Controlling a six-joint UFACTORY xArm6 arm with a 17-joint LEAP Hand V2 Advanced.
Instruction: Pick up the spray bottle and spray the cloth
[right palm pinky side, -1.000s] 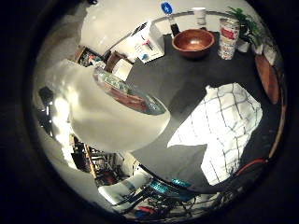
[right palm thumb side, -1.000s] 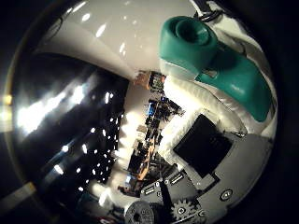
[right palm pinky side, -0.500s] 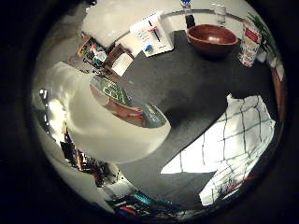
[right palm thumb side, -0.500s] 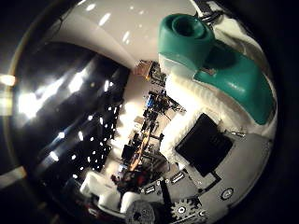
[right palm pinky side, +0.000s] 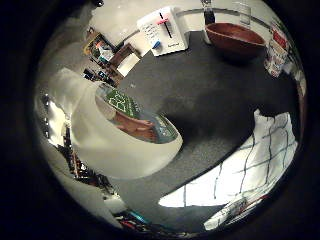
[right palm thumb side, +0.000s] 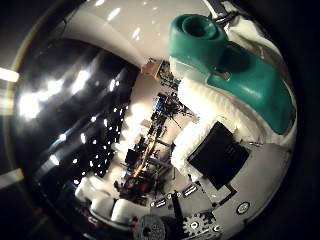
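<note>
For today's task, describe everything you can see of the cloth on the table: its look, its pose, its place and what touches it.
The cloth is white with a thin dark grid of checks and looks like soft woven fabric. It lies spread out but rumpled on the dark table, one edge raised in a fold. Nothing rests on it. The spray bottle is close to the palm, above the table beside the cloth and apart from it. The brown bowl stands well clear of it.

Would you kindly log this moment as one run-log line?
hand: shut on spray bottle | bottle: close to palm, above dark table | cloth: flat on table | bowl: at far edge
</note>
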